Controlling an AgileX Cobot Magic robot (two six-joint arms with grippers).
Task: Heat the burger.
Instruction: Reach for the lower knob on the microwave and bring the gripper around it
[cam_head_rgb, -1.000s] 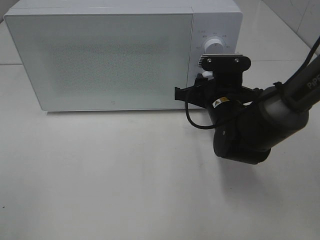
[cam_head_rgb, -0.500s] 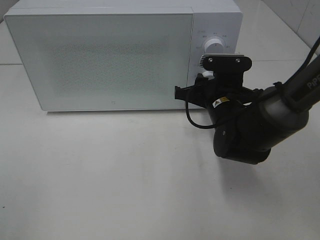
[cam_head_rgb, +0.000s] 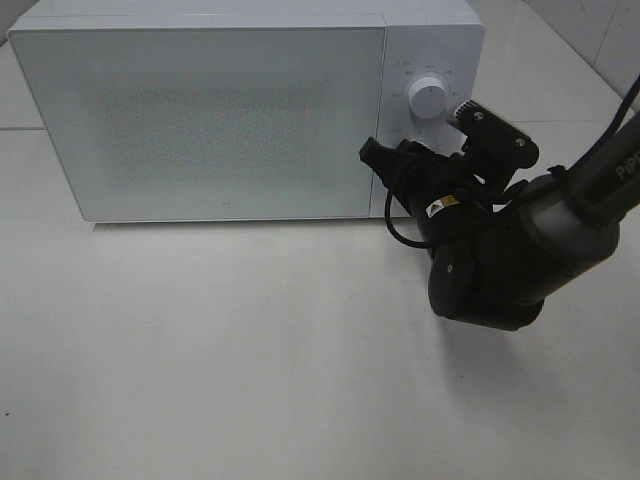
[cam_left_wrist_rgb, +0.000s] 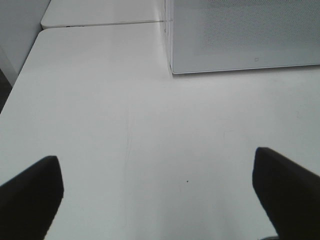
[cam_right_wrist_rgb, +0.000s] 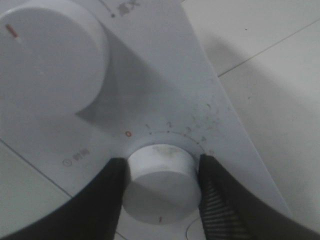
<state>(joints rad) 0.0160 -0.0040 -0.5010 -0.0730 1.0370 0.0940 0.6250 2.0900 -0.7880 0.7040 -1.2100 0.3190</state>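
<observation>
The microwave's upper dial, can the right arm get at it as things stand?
Probably yes: the upper dial sits uncovered beside the lower dial that the right tool grips; it must let go first.

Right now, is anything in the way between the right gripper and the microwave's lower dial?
Nothing visible. The right gripper is on the lower dial, with one finger against each side. The upper dial sits apart and untouched. The microwave door is closed.
</observation>
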